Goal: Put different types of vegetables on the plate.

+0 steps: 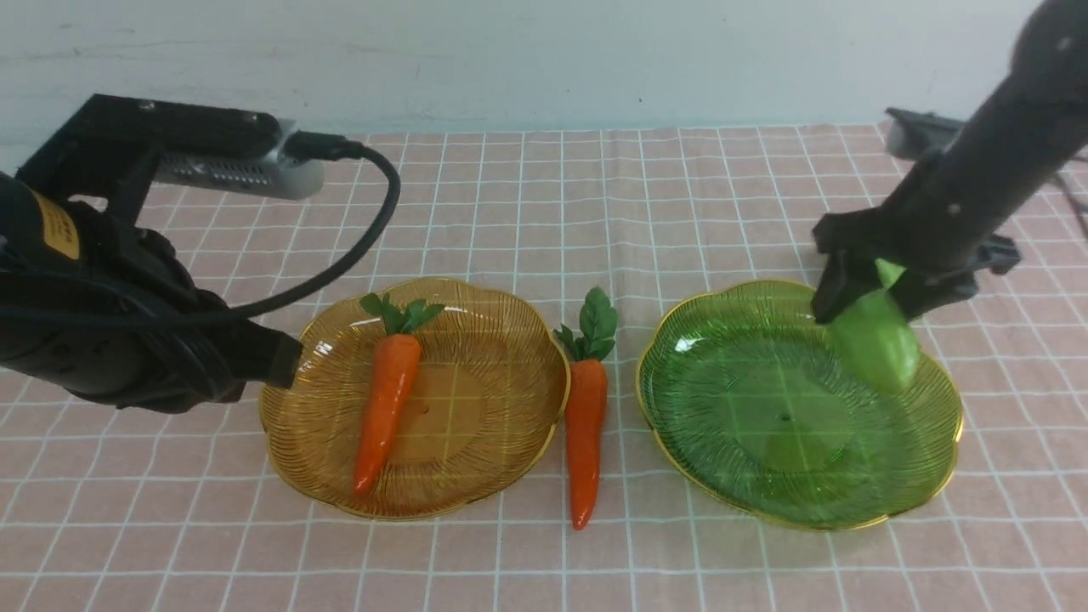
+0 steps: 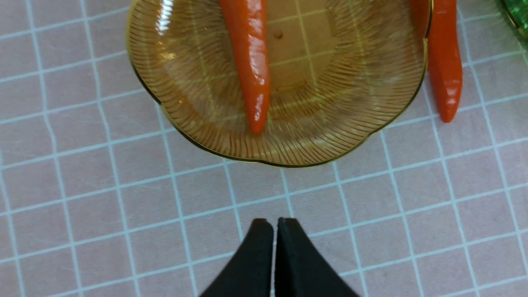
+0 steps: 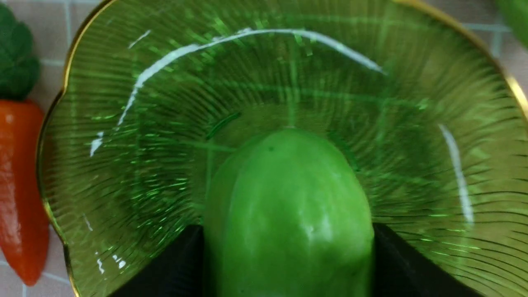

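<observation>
Pink checked cloth [image 1: 544, 212] covers the table, and on it sit the two biggest items: an amber plate [image 1: 476, 489] centre-left of the front view and a green plate [image 1: 722, 408] at lower right. One carrot [image 1: 387, 408] already lies on the amber plate, leaves toward the top of the frame. A loose carrot [image 1: 585, 425] lies on the cloth between the two plates, just beside the amber rim. The gourd [image 1: 880, 340] hangs over the upper right part of the green plate, clamped at its upper end by the right claw [image 1: 871, 297], and looks clear of the glass. The left claw [image 2: 275, 225] is pressed shut on nothing, near the lower rim of the amber plate in its wrist view. A green sliver [image 3: 515, 16] in the upper right corner of the right wrist view may be a second gourd, though too little shows. By my reckoning one vegetable is placed, the gourd is about to land, and the loose carrot is left to do
</observation>
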